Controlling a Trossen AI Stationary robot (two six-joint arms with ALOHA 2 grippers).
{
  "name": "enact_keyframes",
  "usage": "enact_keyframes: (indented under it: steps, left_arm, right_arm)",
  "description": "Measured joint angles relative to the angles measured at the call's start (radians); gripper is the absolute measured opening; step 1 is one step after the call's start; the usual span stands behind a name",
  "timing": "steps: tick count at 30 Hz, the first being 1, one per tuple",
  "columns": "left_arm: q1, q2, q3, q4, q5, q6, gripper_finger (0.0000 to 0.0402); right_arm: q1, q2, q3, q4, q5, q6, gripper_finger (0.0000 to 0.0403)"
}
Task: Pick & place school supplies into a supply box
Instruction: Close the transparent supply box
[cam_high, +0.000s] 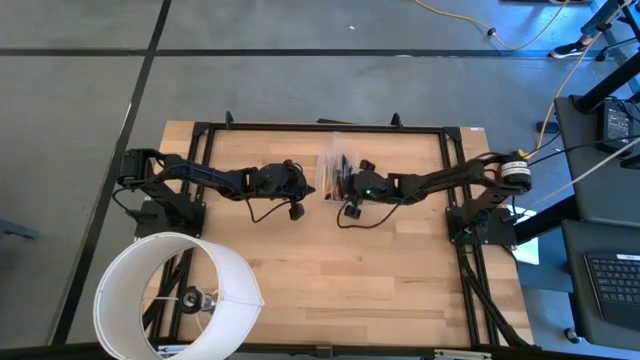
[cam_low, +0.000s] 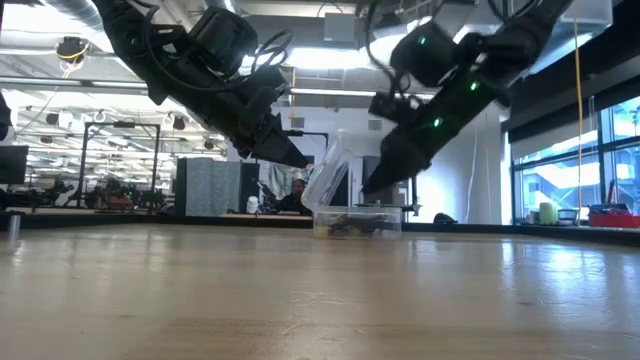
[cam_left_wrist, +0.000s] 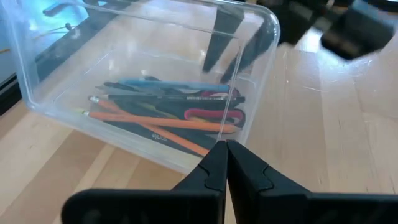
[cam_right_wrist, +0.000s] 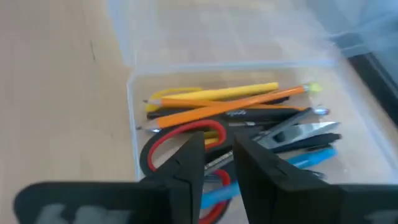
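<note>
Clear supply box (cam_left_wrist: 62, 93), lettering unreadable

Supply box (cam_left_wrist: 255, 56): clear glossy plastic. Table (cam_high: 340, 270): pale wood planks, smooth, satin. Scissors (cam_right_wrist: 186, 146): red plastic handles, shiny metal blades. Gripper fingers (cam_left_wrist: 214, 168): matt black plastic.

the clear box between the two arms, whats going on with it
The right arm hangs over the clear supply box at the back middle of the table. The pens, pencils and red-handled scissors already lie inside. The left gripper sits shut beside the box wall; the right gripper hangs above the contents, fingers slightly apart, holding nothing visible.
</note>
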Motion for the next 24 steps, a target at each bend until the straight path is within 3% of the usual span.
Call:
enact_keyframes:
  steps: [6,11,15,24]
  left_arm:
    - [0.0,0.0,0.0,0.002,0.0,0.0,0.0002]
    - [0.0,0.0,0.0,0.011,0.001,0.0,0.0003]
    - [0.003,0.0,0.0,0.035,0.006,0.005,0.0001]
    - [0.08,0.001,0.024,0.132,0.123,0.106,0.0001]
  right_arm:
    - [0.026,-0.157,0.001,-0.178,0.009,0.052,0.0087]
    - [0.103,-0.278,-0.029,-0.295,0.098,0.129,0.0087]
    - [0.175,-0.365,-0.13,-0.273,0.115,0.167,0.0087]
    - [0.263,-0.506,-0.36,-0.017,0.114,0.289,0.0087]
